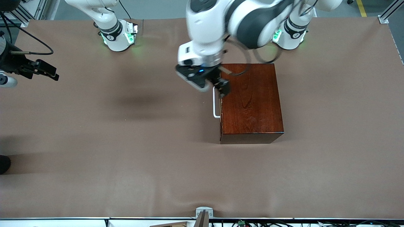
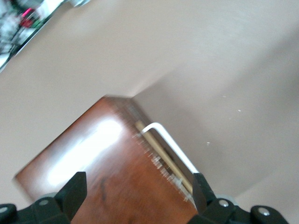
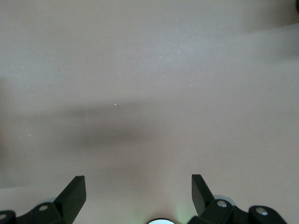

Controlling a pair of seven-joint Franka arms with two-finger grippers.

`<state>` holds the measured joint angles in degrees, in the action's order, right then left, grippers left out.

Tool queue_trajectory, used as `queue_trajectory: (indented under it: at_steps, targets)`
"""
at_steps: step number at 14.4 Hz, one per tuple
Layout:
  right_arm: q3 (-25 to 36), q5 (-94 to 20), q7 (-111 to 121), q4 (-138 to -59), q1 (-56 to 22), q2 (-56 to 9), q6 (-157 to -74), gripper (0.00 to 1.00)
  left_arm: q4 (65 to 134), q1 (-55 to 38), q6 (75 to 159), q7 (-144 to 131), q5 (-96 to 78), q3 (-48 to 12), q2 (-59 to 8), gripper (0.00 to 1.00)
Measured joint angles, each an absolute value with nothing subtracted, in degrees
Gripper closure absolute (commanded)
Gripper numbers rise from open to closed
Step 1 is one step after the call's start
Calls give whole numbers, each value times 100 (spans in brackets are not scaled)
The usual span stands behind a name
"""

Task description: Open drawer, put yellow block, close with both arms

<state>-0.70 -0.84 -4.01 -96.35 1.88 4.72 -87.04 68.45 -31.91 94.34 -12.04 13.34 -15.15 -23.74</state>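
Note:
The dark mahogany box [image 1: 252,101] stands mid-table, toward the left arm's end. Its drawer front faces the right arm's end and sits about flush with the box, with the white U-shaped handle [image 1: 216,105] sticking out. My left gripper [image 1: 221,85] is open and hovers over the box's top edge, above the end of the handle that is farther from the front camera. In the left wrist view the box top [image 2: 93,158] and handle [image 2: 170,142] lie between the open fingers [image 2: 77,191]. My right gripper [image 1: 50,73] is open over bare table. The yellow block is out of view.
The brown table cover [image 1: 126,151] spreads around the box. A camera mount [image 1: 203,214] and cables sit at the table's front edge. A dark object [image 1: 3,164] pokes in at the right arm's end.

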Motion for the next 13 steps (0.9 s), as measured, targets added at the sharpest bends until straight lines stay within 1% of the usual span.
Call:
queue_trajectory:
  at_steps: [2,4,7,8,10,13]
  targets:
    - [-72,-85,-401,-9633,186,472,-8702,0,6882,-2446,8985,-1257,1103,-1500,-2031,0]
    - [-78,-86,-401,-9633,184,472,-8702,0,6936,-1726,8760,-1251,913,-1509,-1801,0]
    - [-80,-86,-401,-9633,183,472,-8700,0,6981,-1007,8400,-1258,701,-1486,-1603,0]
    - [-80,-86,-401,-9633,183,472,-8699,0,6998,-845,8267,-1267,690,-1426,-1572,0]
    - [-81,-86,-401,-9633,183,472,-8699,0,7079,-706,8095,-1269,511,-1078,-1468,0]
    - [-81,-86,-401,-9633,184,472,-8697,0,7531,-690,8069,-1265,202,-498,-983,0]
